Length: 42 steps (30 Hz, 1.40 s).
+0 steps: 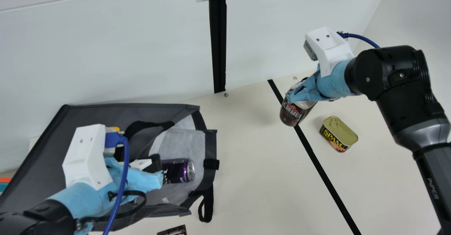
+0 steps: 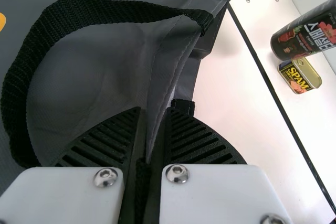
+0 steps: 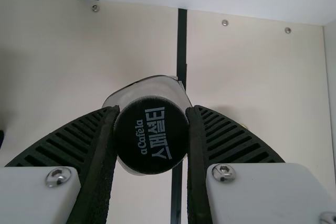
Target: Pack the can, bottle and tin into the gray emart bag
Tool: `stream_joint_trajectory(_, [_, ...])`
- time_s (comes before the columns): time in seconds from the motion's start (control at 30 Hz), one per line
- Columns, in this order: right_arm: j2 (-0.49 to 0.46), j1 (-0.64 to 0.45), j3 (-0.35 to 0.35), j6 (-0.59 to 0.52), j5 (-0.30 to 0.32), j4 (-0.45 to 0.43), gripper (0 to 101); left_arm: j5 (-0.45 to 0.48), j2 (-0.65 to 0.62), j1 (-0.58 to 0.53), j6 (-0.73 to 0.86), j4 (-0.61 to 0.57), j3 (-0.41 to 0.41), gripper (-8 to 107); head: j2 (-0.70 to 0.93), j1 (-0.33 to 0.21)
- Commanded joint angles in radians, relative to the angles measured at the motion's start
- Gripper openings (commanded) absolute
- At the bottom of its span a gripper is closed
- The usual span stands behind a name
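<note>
The gray bag (image 1: 95, 113) lies on its side, its pale-lined mouth facing the table's middle. Inside that mouth rests the purple can (image 1: 179, 170). My left gripper (image 1: 162, 173) is at the opening beside the can; in the left wrist view, the gripper (image 2: 154, 116) is shut on the bag's edge (image 2: 165, 77). My right gripper (image 1: 294, 94) holds the dark bottle (image 1: 292, 114) tilted above the black table line. In the right wrist view, the gripper (image 3: 152, 111) is shut on the bottle's black cap (image 3: 151, 142). The tin (image 1: 339, 133) stands on the table to the right of the bottle.
A black strip (image 1: 322, 171) runs across the table. The bag's strap (image 1: 207, 204) hangs onto the tabletop, and a dark printed item (image 1: 173, 230) lies at the near edge. A white wall (image 1: 141, 51) rises behind the table.
</note>
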Motion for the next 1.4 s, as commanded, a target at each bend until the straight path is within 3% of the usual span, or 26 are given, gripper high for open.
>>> stream_joint_trajectory(0.0, [-0.009,0.012,0.009,-0.001,0.001,-0.004,0,0.0,0.0,0.0,0.0,0.0,0.0,10,-0.001,-0.023])
stream_joint_trajectory(0.37, [-0.063,0.083,0.059,-0.011,0.008,-0.006,0,0.0,0.0,0.0,0.0,0.0,0.0,10,-0.001,-0.023])
stream_joint_trajectory(1.37, [-0.141,0.276,0.113,-0.044,0.056,0.037,0,0.0,0.0,0.0,0.0,0.0,0.0,10,-0.001,-0.023])
